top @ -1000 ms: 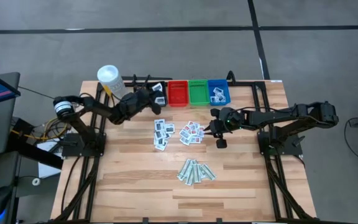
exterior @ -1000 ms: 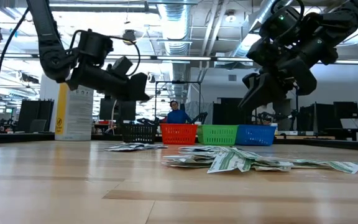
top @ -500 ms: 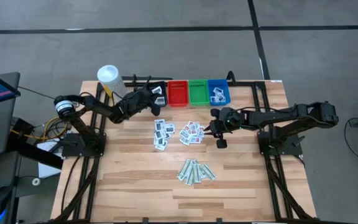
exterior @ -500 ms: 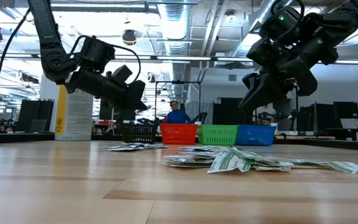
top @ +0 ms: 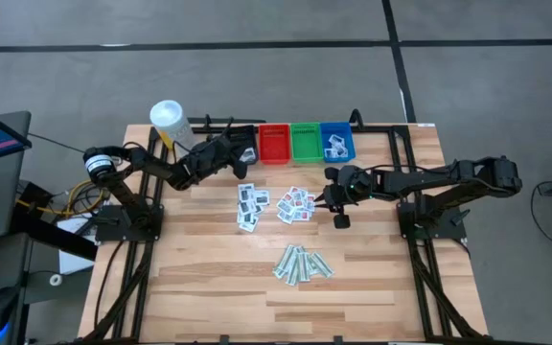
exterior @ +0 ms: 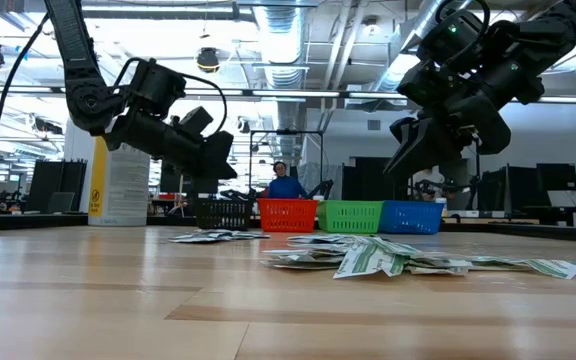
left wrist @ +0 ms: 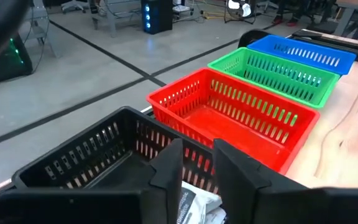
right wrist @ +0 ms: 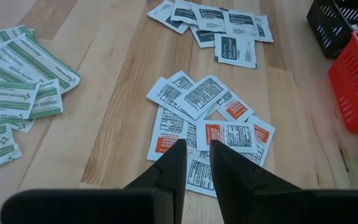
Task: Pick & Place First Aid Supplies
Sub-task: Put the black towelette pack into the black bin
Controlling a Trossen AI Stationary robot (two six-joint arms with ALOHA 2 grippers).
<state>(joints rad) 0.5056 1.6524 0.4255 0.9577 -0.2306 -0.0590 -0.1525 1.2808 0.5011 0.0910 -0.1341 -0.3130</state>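
Parted now, left fingers (left wrist: 194,171) have dropped a white packet (left wrist: 194,202) into the black bin (left wrist: 98,155).

We see a desk (top: 372,278) of pale wood planks with visible grain and a smooth, faintly glossy finish. Just ahead of the left gripper (left wrist: 196,163), whose fingers (left wrist: 168,167) look like matt dark plastic, stand slotted bins of moulded plastic: the black bin (left wrist: 98,155) dull, the red bin (left wrist: 229,112), green bin (left wrist: 272,71) and blue bin (left wrist: 303,51) with a slight sheen. Below the right gripper (right wrist: 196,163) lie flat white packets (right wrist: 207,127) of printed paper, matt, some lightly creased. Off to its side, the green strips (right wrist: 17,87) look like matt paper wrappers too. Inside the black bin we see a crumpled packet (left wrist: 194,204).
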